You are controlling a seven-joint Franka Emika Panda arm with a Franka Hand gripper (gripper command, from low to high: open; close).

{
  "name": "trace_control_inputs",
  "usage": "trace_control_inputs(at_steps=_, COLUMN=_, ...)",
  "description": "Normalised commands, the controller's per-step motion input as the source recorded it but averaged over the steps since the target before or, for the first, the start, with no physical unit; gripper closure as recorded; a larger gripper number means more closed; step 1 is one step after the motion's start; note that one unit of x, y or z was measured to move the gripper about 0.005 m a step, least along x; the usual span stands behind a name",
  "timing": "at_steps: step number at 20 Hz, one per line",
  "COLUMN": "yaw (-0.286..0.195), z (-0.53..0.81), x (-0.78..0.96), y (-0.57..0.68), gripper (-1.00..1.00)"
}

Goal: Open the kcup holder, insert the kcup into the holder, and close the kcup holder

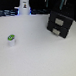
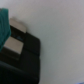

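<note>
The kcup holder (image 1: 60, 24) is a black box with two stacked drawer fronts, each with a small pale handle. It stands at the back on the exterior view's right, and both fronts look flush. The wrist view shows the kcup holder (image 2: 25, 57) close up, with pale handle patches on it. The kcup (image 1: 11, 40), white with a green top, stands upright on the white table (image 1: 42, 59) well toward the exterior view's left. A dark blurred shape just above the holder looks like my gripper (image 1: 61, 5). Its fingers are too blurred to read.
A tall white cylindrical post (image 1: 24, 5) stands at the back on the exterior view's left, with dark clutter along the table's far edge. A teal shape (image 2: 4, 25) fills one corner of the wrist view; what it is cannot be told.
</note>
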Motion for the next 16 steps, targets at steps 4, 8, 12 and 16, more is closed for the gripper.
trace_control_inputs(at_steps=4, yaw=-0.193, z=-0.02, x=-0.32, y=0.66, gripper=-1.0)
trace_control_inputs(at_steps=8, yaw=-0.2, z=-0.16, x=-0.33, y=0.59, gripper=-1.0)
trace_control_inputs(at_steps=12, yaw=-0.181, z=-0.29, x=-0.31, y=0.53, gripper=-1.0)
trace_control_inputs(at_steps=16, yaw=-0.15, z=-0.36, x=-0.23, y=0.49, gripper=-1.0)
